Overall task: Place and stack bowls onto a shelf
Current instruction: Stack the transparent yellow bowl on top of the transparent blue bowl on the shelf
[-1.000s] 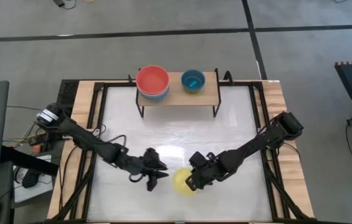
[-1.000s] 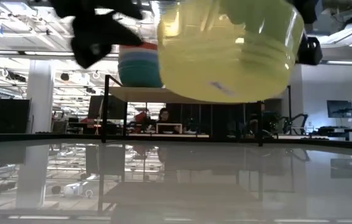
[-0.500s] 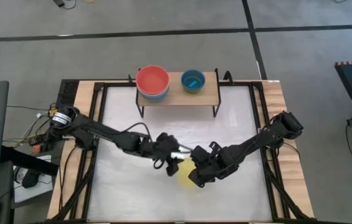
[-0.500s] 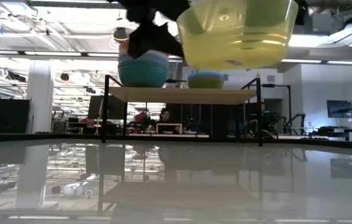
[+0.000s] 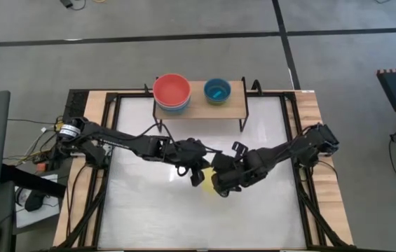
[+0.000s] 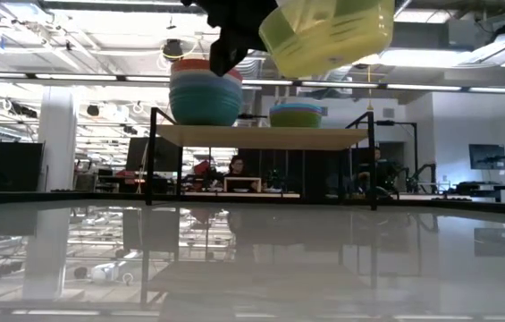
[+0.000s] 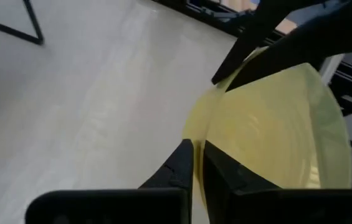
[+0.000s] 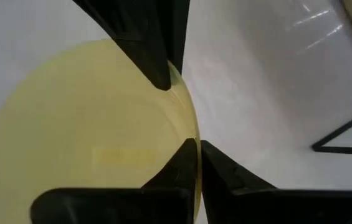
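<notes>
A yellow bowl [image 5: 207, 178] hangs in the air over the middle of the table, high up in the low view [image 6: 328, 31]. My left gripper [image 5: 200, 172] is shut on its left rim and my right gripper [image 5: 219, 184] on its right rim. At the table's far edge the shelf [image 5: 234, 106] stands on thin black legs. It carries a stack of bowls with a red one on top [image 5: 172, 89] and, beside it, a blue bowl [image 5: 217, 90]. My left gripper pinches the bowl's rim [image 7: 199, 144] between its two fingers, one on each side of the wall. It comes from the table's left, slanting down. The bowl is lifted clear of the table and tilted. My right gripper pinches the rim on the opposite side [image 8: 192, 134], one finger on each side of the wall. It comes from the table's right, slanting steeply down. The bowl hangs between the two grippers, clear of the table.
The white tabletop [image 5: 148, 210] lies bare around the arms. A wooden frame with black rails [image 5: 106, 140] borders it. In the low view the shelf top [image 6: 265, 135] holds the teal-sided stack [image 6: 206, 97] and a lower pair of bowls [image 6: 297, 114].
My left gripper has swung toward the table's right to the bowl and shut on its rim. My right gripper has risen and rolled, carrying the yellow bowl upward and a little toward the far edge; the bowl now hangs tilted between both grippers.
</notes>
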